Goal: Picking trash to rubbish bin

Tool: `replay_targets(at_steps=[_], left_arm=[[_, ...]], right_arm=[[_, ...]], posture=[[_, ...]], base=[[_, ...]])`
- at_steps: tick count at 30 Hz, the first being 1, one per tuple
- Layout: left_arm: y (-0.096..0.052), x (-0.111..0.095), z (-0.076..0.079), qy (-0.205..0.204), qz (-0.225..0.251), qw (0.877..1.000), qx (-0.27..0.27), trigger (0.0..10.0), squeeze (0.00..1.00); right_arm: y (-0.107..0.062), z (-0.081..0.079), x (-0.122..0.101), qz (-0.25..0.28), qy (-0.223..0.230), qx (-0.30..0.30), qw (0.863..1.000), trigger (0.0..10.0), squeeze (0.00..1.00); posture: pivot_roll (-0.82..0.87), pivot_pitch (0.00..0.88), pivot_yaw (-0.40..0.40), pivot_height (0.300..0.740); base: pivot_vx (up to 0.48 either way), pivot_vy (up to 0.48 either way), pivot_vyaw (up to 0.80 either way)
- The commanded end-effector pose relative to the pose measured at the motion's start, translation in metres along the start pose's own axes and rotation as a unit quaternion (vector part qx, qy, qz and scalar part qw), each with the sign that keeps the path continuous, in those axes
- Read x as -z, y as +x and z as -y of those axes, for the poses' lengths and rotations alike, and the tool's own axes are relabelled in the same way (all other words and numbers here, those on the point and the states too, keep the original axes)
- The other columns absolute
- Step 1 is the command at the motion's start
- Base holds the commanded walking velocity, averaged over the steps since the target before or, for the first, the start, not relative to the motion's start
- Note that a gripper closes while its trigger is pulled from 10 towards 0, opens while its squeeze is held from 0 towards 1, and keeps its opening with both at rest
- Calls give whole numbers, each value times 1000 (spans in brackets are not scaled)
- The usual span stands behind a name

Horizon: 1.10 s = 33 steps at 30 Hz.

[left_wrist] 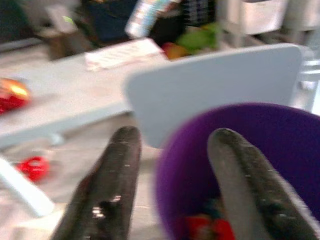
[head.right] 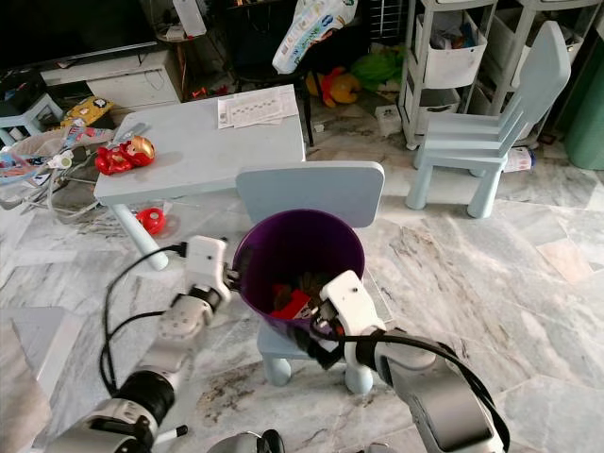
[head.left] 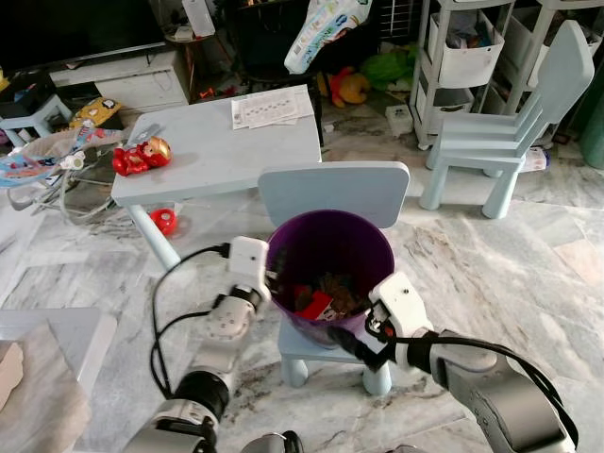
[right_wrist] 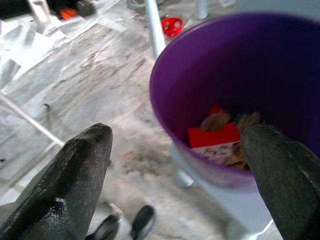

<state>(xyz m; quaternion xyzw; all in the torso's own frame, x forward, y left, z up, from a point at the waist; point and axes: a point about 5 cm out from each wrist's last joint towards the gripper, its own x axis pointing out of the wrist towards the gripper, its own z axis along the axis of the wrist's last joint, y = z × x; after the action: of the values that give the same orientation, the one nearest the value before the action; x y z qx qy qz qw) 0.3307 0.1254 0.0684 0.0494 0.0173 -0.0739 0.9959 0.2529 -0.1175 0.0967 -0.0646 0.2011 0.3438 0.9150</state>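
1. Straddling the rim of the purple bin, the left gripper has its fingers spread, one outside the wall and one inside, not clamped on it.
2. The right gripper is likewise released, with the bin's near rim between its two fingers; it holds nothing.
3. The bin stands on the seat of a small pale-blue chair, beside the blue table. Trash lies in its bottom: a red wrapper and brownish scraps.
4. Judging by this, the robot is letting go of the bin with both arms; the next move calls for backing off the rim evenly so it does not tip.
5. A printed sheet lies on the table, its text too small to read; no brand is legible.
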Motion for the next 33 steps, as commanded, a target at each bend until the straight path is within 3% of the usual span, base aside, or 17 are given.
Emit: replay_targets(at_steps=[1, 6, 9, 14, 19, 20, 21, 22, 33], left_arm=[[-3, -5, -17, 21, 19, 999, -42, 10000, 1000], [-8, -10, -31, 32, 41, 996, -74, 10000, 1000], [-14, -17, -41, 39, 59, 993, -95, 10000, 1000], [-23, -25, -53, 36, 69, 986, -149, 10000, 1000], [-26, -31, -59, 1, 65, 982, -176, 10000, 1000], [-26, -34, -59, 0, 66, 982, -177, 10000, 576], [-26, -35, -59, 0, 67, 982, -177, 10000, 576], [-26, -40, -59, 12, 73, 980, -183, 10000, 0], [-23, -64, -56, -2, 98, 979, -180, 10000, 0]], right_arm=[[3, 9, -12, 37, -16, 48, 998, 10000, 639], [3, 23, -31, 95, -20, 119, 988, 10000, 639], [-1, 34, -49, 155, -48, 175, 971, 10000, 635], [-3, 41, -63, 202, -41, 210, 956, 10000, 631], [-1, 44, -72, 228, -44, 221, 947, 10000, 651], [-1, 44, -72, 230, -45, 222, 946, 10000, 651], [0, 44, -72, 232, -47, 223, 946, 10000, 651], [0, 46, -72, 230, -56, 231, 944, 10000, 675], [0, 48, -75, 246, -53, 239, 938, 10000, 675]], posture=[[-89, 64, 119, 740], [-82, 62, 114, 740], [-67, 61, 107, 740], [-57, 61, 103, 740], [-48, 59, 95, 740], [-48, 59, 95, 740], [-48, 59, 95, 740], [-48, 58, 94, 740], [-49, 61, 96, 740]], base=[[0, 0, 0], [0, 0, 0], [0, 0, 0], [0, 0, 0], [0, 0, 0], [0, 0, 0], [0, 0, 0], [0, 0, 800], [0, 0, 800]])
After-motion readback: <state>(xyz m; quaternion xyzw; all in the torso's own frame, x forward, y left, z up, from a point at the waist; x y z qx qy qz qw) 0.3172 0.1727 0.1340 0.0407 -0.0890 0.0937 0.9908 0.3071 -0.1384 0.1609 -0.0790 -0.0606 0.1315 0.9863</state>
